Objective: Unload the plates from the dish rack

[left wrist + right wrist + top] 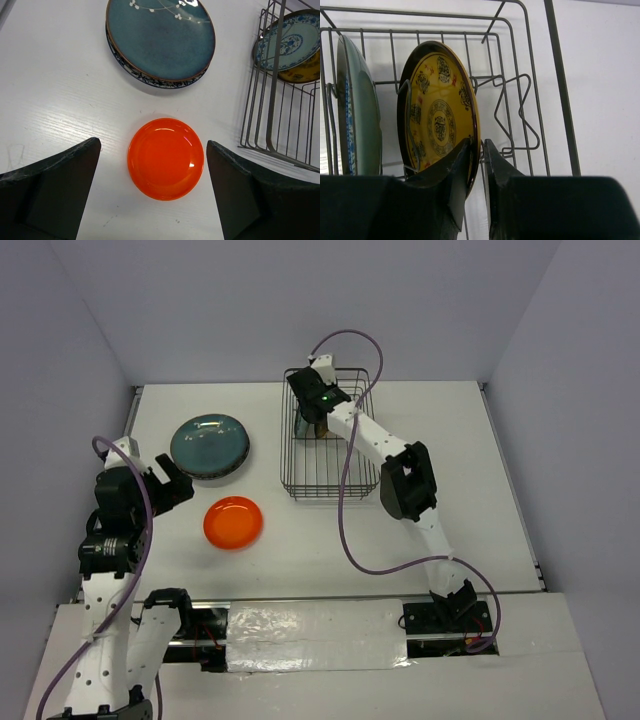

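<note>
Two plates stand upright in the dish rack [325,468] at the far side of the white table [480,490] as unloading reaches its later stage. The right gripper [477,145] has its fingers pinched together on the lower rim of the yellow patterned plate [437,120], one finger across the face and the other behind the edge. Just beside it, one slot over, leans the white-and-blue floral plate [357,110], seen nearly edge-on.

Three plates already lie out on the table to the left of the rack: a dark teal plate [160,37] stacked on a blue-patterned plate [131,70], and a small orange plate [166,158] near them. The left gripper [153,144] hovers to the left of the orange plate with its fingers spread wide and nothing between them.

Risk from here centres on the narrow hold. Only a short stretch of rim sits between the fingers, so the glazed plate could pivot or slip as it is lifted. A wire divider [407,125] crosses the plate's face, and a lift that is not straight up could snag the rim on it and tug the light rack along. Swinging toward the neighbouring slot could also knock the floral plate.
</note>
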`<action>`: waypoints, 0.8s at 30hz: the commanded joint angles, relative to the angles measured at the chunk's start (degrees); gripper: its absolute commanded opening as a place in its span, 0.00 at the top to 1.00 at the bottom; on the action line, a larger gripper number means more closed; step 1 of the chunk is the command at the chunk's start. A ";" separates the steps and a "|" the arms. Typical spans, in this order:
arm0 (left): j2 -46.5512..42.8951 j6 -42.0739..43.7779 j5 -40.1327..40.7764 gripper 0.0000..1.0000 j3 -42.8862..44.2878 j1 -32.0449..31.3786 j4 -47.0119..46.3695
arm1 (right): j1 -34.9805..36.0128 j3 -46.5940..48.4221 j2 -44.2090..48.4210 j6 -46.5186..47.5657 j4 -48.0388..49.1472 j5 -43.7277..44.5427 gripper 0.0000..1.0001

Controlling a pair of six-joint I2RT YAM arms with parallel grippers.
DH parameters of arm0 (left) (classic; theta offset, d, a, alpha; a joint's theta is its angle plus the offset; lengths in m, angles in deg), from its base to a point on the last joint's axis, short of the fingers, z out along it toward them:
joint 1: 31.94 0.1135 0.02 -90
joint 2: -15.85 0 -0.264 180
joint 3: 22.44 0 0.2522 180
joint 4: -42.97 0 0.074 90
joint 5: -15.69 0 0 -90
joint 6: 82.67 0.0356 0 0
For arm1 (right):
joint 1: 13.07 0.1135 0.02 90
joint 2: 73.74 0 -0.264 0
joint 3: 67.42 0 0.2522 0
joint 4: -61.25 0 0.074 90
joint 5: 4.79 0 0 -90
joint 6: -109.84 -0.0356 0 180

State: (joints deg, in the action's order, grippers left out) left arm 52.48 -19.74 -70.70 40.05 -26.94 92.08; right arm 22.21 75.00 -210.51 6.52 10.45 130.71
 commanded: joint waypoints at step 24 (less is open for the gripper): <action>-1.11 0.61 1.22 0.00 0.66 -0.77 -1.96 | 1.63 0.02 15.29 4.70 0.47 14.61 1.00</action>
State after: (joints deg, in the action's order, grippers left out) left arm 52.04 -19.76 -70.46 40.05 -27.38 91.87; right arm 23.88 75.20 -205.42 8.86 9.70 138.86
